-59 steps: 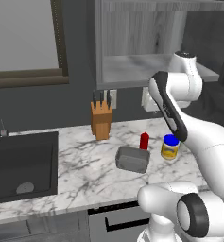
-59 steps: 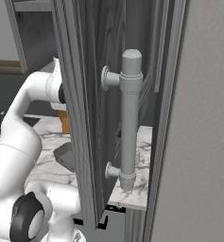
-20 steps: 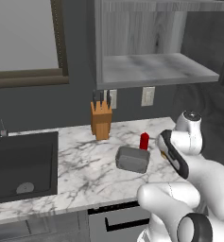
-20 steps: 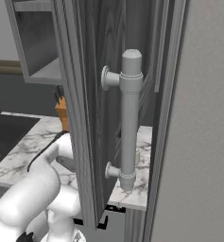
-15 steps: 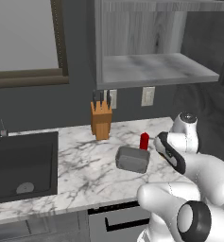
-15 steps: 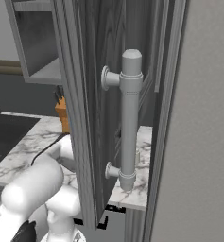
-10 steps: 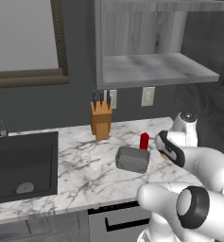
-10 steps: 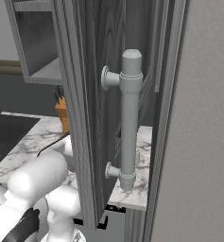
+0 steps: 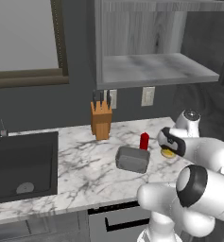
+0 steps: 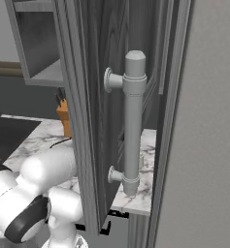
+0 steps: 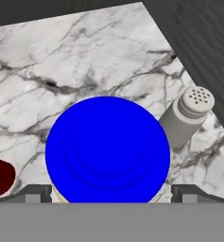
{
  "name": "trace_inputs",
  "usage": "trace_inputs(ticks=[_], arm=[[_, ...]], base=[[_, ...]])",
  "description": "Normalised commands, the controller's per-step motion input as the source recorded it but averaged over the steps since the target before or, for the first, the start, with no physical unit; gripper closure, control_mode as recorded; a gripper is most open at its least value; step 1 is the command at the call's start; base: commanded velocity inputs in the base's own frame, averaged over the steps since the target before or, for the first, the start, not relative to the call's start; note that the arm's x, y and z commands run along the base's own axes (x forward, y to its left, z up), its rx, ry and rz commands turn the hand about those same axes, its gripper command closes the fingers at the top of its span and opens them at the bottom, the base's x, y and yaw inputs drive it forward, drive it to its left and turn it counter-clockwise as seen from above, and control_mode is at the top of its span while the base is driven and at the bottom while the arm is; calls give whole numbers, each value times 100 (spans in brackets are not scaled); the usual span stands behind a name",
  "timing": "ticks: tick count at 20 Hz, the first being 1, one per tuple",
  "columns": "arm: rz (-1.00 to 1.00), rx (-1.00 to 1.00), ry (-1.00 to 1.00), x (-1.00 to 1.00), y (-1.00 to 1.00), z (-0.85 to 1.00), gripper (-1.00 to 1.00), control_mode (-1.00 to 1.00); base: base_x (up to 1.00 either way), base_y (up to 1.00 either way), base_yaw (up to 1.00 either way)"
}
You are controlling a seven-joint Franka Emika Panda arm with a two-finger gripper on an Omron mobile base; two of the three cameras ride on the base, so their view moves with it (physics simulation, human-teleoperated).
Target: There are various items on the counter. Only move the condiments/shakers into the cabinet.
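Note:
In the hand view the blue lid of the yellow jar [image 11: 107,149] sits close below me. My gripper [image 11: 111,194] is open, with one fingertip [image 11: 35,193] on each side of the lid and not touching it. The small pale shaker [image 11: 186,116] stands just right of the jar, and the red squeeze bottle [image 11: 0,176] shows at the left edge. In the left base view the hand hangs low over the jar [image 9: 168,153], with the red bottle [image 9: 144,141] beside it on the counter [image 9: 85,165]. The open cabinet [image 9: 156,68] is above.
The grey pan [image 9: 132,159] lies left of the red bottle and the knife block [image 9: 101,124] stands at the wall. A dark sink [image 9: 19,163] is set in at the far left. A tall dark door with a grey handle [image 10: 131,121] stands close on the right.
The arm has come down from cabinet height to the counter's right end. Over the last second the hand has shifted slightly over the jar, uncovering more of its yellow side in the left base view.

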Motion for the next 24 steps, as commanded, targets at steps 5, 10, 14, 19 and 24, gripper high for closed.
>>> trace_inputs(ticks=[5, 10, 14, 19, 24], arm=[[0, 0, 0, 18, 0, -1, -100, -100], [0, 0, 0, 18, 0, -3, -100, -100], [0, 0, 0, 14, 0, -8, 100, -100], [0, 0, -4, -10, 0, 3, 100, -100], [3, 0, -30, -62, 1, 48, 100, -100]], base=[[0, 0, 0], [0, 0, 0], [0, 0, 0], [0, 0, 0], [0, 0, 0]])
